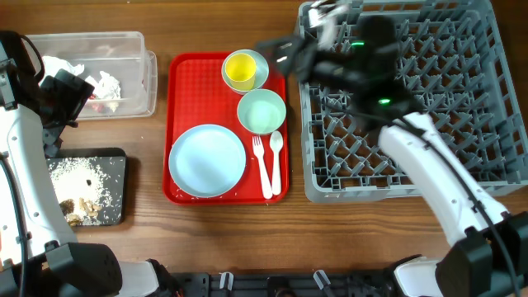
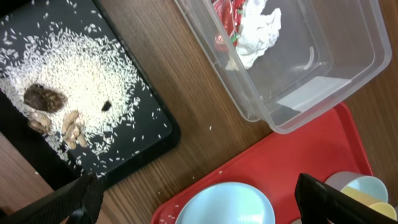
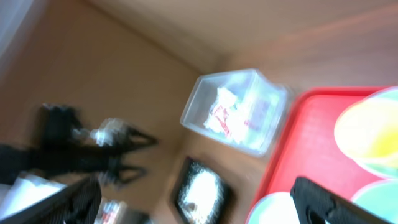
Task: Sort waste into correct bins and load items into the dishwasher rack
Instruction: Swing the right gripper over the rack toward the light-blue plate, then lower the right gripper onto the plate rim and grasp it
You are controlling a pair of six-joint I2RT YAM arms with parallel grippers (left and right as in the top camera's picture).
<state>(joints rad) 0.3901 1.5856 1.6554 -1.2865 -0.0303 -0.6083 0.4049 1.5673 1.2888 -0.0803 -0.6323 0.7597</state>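
The clear tub point(image 1: 136, 49) at the back left holds white napkins point(image 1: 106, 82) and a red wrapper point(image 2: 225, 15). The black tray point(image 1: 115, 165) holds white crumbs and brown food scraps point(image 2: 43, 99). On the red tray, a yellow cup point(image 1: 241, 69) sits in a light blue bowl point(image 1: 261, 63). The mint-green bowl point(image 1: 261, 111), pale blue plate point(image 1: 207, 160), fork point(image 1: 261, 161) and spoon point(image 1: 276, 153) lie there too. My left gripper point(image 1: 76, 89) is open and empty between tub and black tray. My right gripper point(image 1: 285, 51), blurred, is open and empty at the grey rack's point(image 1: 495, 177) left edge.
The red serving tray point(image 1: 177, 82) lies between the bins and the rack. In the left wrist view the plate point(image 2: 227, 205) lies between my fingers' reach. Bare wood table runs along the front edge.
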